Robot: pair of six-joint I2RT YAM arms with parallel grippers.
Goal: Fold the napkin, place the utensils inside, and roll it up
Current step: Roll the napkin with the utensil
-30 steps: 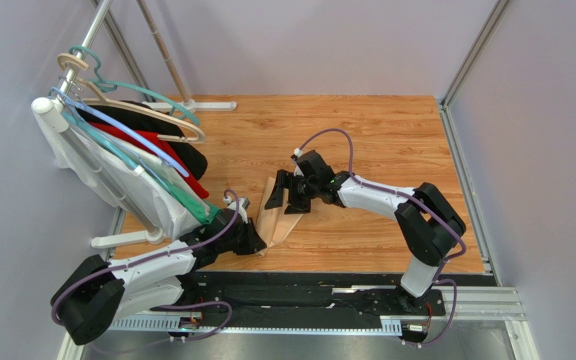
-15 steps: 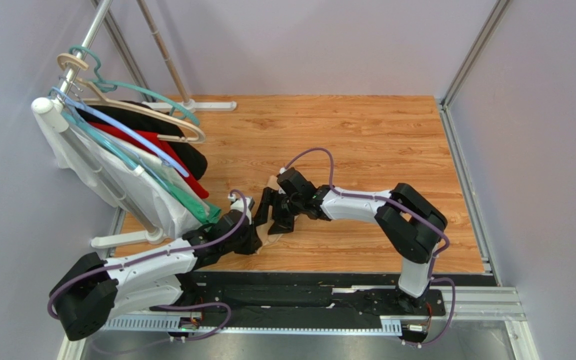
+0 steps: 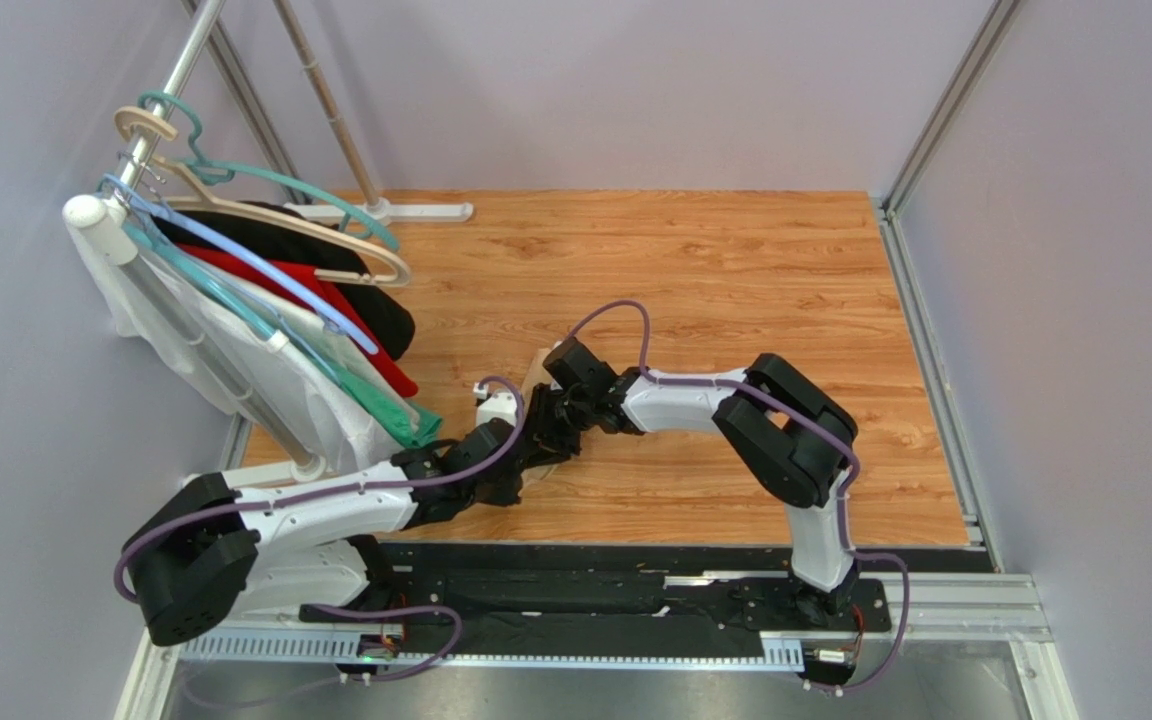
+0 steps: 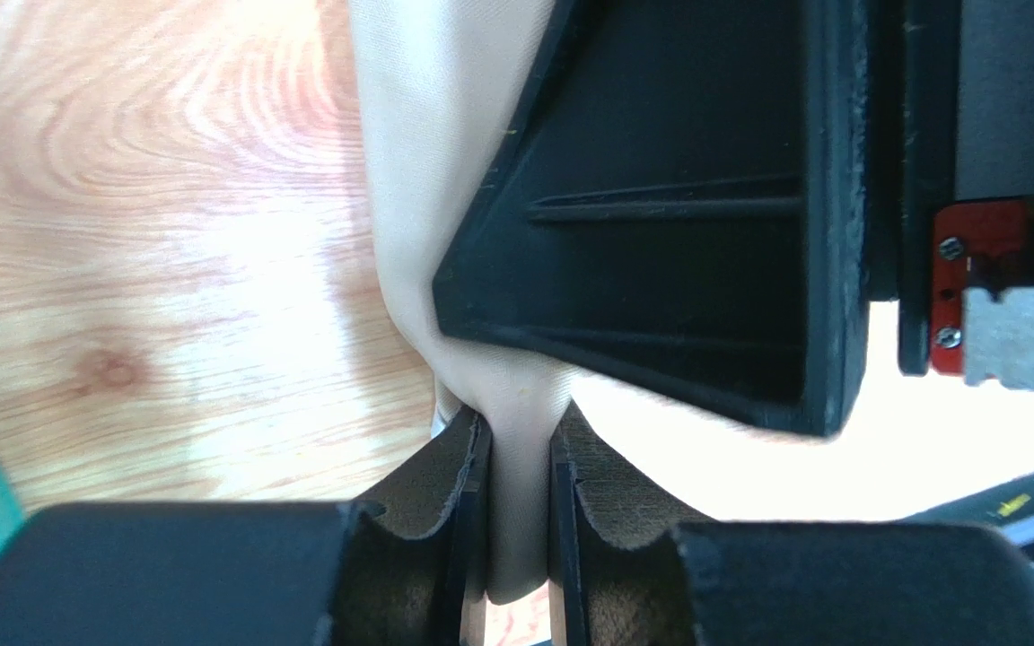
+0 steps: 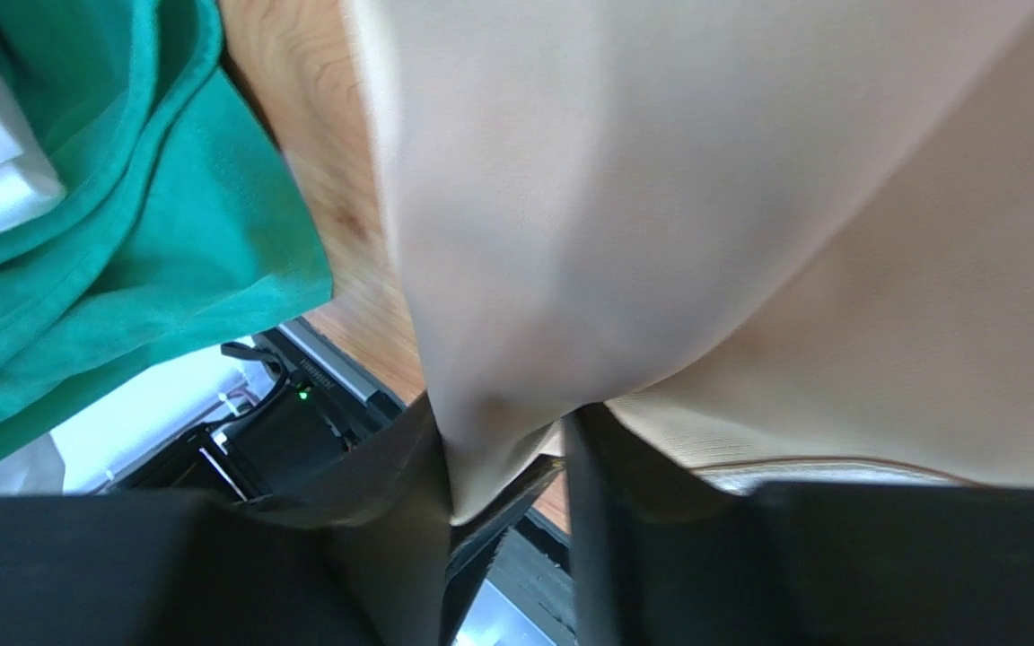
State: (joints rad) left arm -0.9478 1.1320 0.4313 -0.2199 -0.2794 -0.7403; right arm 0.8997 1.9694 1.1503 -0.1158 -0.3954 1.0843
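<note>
Sliding left, the right gripper (image 5: pixel 509 464) has narrowed its jaws around a fold of the soft, pale peach cloth napkin (image 5: pixel 698 202); whether it squeezes, I cannot tell. The left gripper (image 4: pixel 520 471) pinches another fold tight. Smooth cloth runs straight out from both, at the wooden table's (image 3: pixel 717 270) front left.

Plain peach-beige napkin (image 5: pixel 698 202); green garment (image 5: pixel 118 242)

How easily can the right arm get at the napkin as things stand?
Probably yes, easily: the napkin hangs between the right fingers, with nothing in the way. The left fingers pinch the same cloth close by, so room looks tight.
</note>
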